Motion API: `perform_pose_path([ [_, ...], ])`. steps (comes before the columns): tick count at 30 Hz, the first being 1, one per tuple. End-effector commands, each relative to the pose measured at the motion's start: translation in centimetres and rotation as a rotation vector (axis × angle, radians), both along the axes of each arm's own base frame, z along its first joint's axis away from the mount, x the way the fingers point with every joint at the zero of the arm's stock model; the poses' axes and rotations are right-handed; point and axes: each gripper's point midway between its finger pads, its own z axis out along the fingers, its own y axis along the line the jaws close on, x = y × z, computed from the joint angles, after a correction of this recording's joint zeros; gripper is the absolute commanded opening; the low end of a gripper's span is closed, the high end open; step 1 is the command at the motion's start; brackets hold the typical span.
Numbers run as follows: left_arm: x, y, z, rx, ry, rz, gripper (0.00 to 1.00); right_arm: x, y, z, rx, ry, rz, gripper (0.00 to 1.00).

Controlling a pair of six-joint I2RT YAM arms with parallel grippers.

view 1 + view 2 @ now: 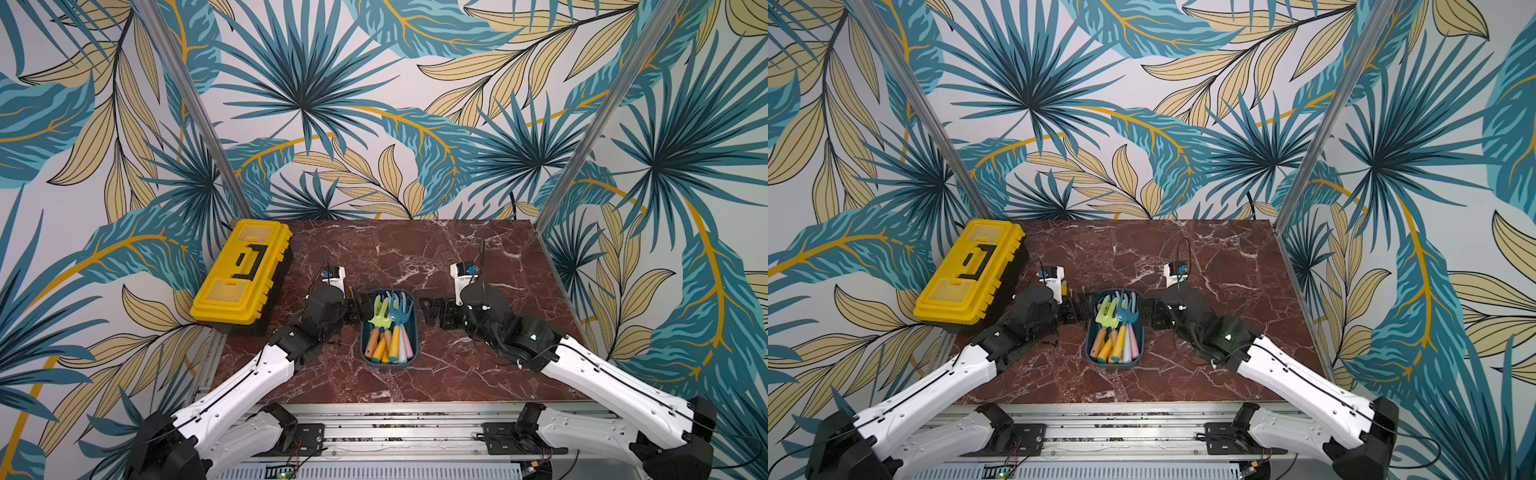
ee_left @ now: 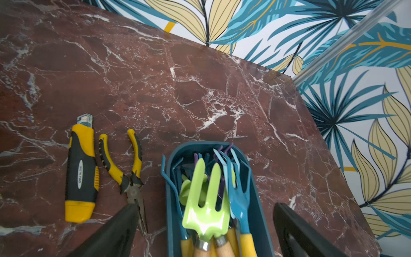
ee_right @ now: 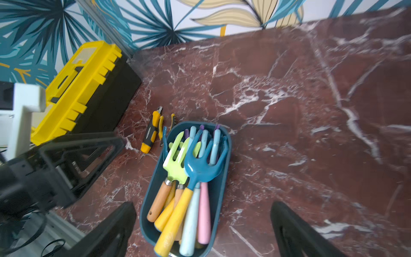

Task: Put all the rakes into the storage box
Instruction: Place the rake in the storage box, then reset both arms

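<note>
Inside the storage box point(image 1: 388, 365), blue rake point(image 1: 400, 318) on top, right end effector point(image 1: 428, 312) beside, wide, empty

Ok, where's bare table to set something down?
Free: the table between the storage box and the back wall, and the strip in front of the box. Crowded: between box and yellow toolbox, where the utility knife and pliers lie.

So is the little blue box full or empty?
Full. The storage box is crammed with hand rakes, stacked over each other.
</note>
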Motion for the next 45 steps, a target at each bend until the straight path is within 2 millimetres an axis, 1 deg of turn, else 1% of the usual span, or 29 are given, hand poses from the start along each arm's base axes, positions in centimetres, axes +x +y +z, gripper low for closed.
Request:
perform_pose_path([
  [1,-1.5,2.8,0.6,0.105,0.001,0.106,1.0,0.1,-4.5,-0.9,-0.231,-0.095,-0.092,0.99],
  [3,-1.9,4.2,0.4,0.148,-0.007,0.151,1.0,0.2,-5.4,-1.0,-0.32,-0.14,-0.085,0.99],
  [4,-1.9,4.9,0.3,0.167,-0.024,0.174,1.0,0.4,-6.2,-1.0,-0.367,-0.157,-0.116,0.99],
  [5,-1.6,5.4,0.4,0.185,-0.056,0.199,1.0,0.7,-6.9,-1.0,-0.409,-0.165,-0.149,0.99],
  [7,-1.1,6.4,0.2,0.225,-0.079,0.239,1.0,1.3,-7.3,-0.9,-0.469,-0.168,-0.18,0.99],
  [9,-0.1,7.1,0.0,0.241,-0.08,0.261,1.0,2.1,-7.5,-0.8,-0.504,-0.168,-0.21,0.99],
  [11,1.3,7.9,-0.7,0.251,-0.073,0.281,1.0,3.5,-7.1,-0.9,-0.522,-0.18,-0.199,0.99],
  [13,2.7,8.8,-1.4,0.26,-0.067,0.29,1.0,5.3,-7.9,-1.5,-0.512,-0.159,-0.226,0.99],
  [15,4.1,9.5,-1.9,0.289,-0.072,0.29,1.0,7.0,-9.2,-1.9,-0.475,-0.137,-0.26,0.99],
  [17,5.3,9.8,-2.2,0.344,-0.098,0.268,1.0,8.6,-11.2,-2.1,-0.463,-0.143,-0.324,0.99],
  [19,6.1,10.6,-2.6,0.404,-0.116,0.282,1.0,9.9,-13.6,-2.2,-0.438,-0.146,-0.408,0.99],
  [20,6.4,11.1,-3.0,0.434,-0.119,0.28,1.0,10.4,-14.9,-2.6,-0.418,-0.141,-0.444,0.99],
  [22,6.9,12.3,-3.6,0.472,-0.116,0.302,1.0,11.0,-17.0,-3.6,-0.391,-0.151,-0.483,0.99],
  [23,7.0,13.0,-4.0,0.491,-0.113,0.317,1.0,11.1,-18.2,-4.1,-0.388,-0.161,-0.514,0.99],
  [25,7.1,13.7,-4.7,0.504,-0.132,0.297,1.0,10.8,-20.1,-5.4,-0.384,-0.174,-0.555,0.99],
  [26,7.2,14.3,-4.4,0.507,-0.15,0.315,1.0,10.6,-20.9,-6.2,-0.376,-0.176,-0.574,0.99],
  [28,6.8,15.6,-4.5,0.525,-0.158,0.34,1.0,10.0,-22.3,-7.8,-0.353,-0.18,-0.614,0.99],
  [29,6.7,15.9,-4.4,0.534,-0.189,0.344,1.0,9.6,-23.2,-8.7,-0.341,-0.178,-0.642,0.99],
  [31,6.3,16.5,-4.4,0.565,-0.238,0.341,1.0,8.7,-24.4,-10.4,-0.328,-0.163,-0.689,0.99],
  [33,6.1,17.4,-4.7,0.551,-0.275,0.366,1.0,8.1,-25.3,-11.9,-0.325,-0.145,-0.723,0.99],
  [34,6.2,18.6,-4.9,0.521,-0.284,0.397,1.0,7.9,-25.7,-12.8,-0.32,-0.139,-0.739,0.99],
  [36,6.5,20.8,-5.6,0.531,-0.268,0.46,1.0,7.7,-26.1,-13.8,-0.312,-0.147,-0.76,0.99],
  [37,7.0,20.5,-5.9,0.443,-0.27,0.448,1.0,7.7,-26.4,-13.9,-0.313,-0.162,-0.775,0.99],
  [38,7.3,20.6,-6.3,0.425,-0.268,0.446,1.0,7.8,-26.4,-14.1,-0.319,-0.145,-0.776,0.99],
  [39,7.6,20.9,-6.6,0.424,-0.268,0.455,1.0,8.0,-26.5,-13.7,-0.312,-0.164,-0.784,0.99],
  [42,8.5,21.3,-7.0,0.429,-0.274,0.459,1.0,8.3,-26.9,-13.5,-0.327,-0.192,-0.802,0.99],
  [43,8.8,21.1,-6.8,0.427,-0.287,0.446,1.0,8.6,-26.9,-13.4,-0.329,-0.206,-0.799,0.99],
  [45,9.3,21.3,-6.5,0.437,-0.323,0.459,1.0,9.0,-26.7,-13.1,-0.328,-0.235,-0.79,0.99],
])
